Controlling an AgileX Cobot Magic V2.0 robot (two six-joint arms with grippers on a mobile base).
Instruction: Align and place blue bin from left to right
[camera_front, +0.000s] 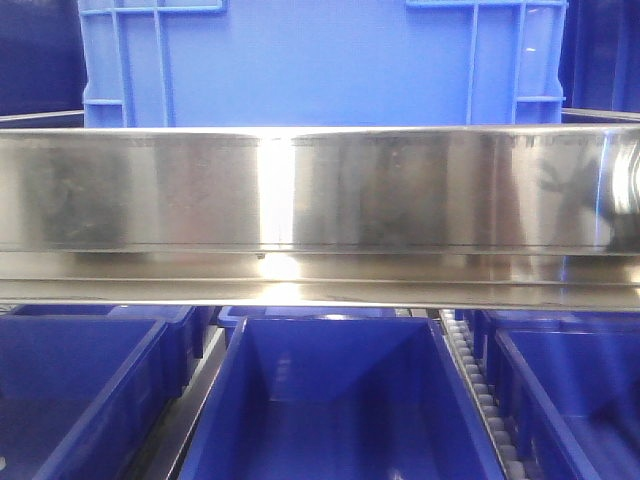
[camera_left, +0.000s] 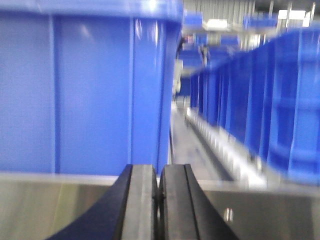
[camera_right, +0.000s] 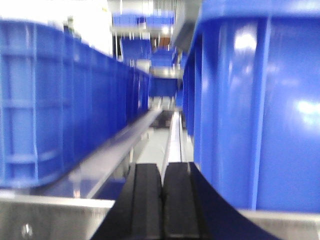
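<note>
Well, the big light blue bin (camera_front: 320, 60) sits up high on the top shelf, behind a shiny steel rail (camera_front: 320, 190) that runs all the way across the front. Only the bin's lower wall shows over the rail, with raised ribs near both corners. Under the rail there are three dark blue bins (camera_front: 330, 400) side by side, open at the top, and a roller track (camera_front: 480, 390) with little white wheels runs between the middle one and the right one. The left gripper (camera_left: 159, 200) points straight ahead and level, with its two black fingers (camera_left: 140, 205) pressed flat together and nothing between them. Its tip reaches just over the steel rail, right below a corner of the blue bin, which fills the left side of that wrist view; I cannot tell if the tip touches the bin. A row of blue crates (camera_left: 260, 100) stands off to the right there, across a gap. The right gripper (camera_right: 162, 200) is held the same way, level and pointing forward, fingers closed tight on nothing. In its view the blue bin's wall is close on the right, and more blue crates line up on the left. Both wrist views are blurry.
</note>
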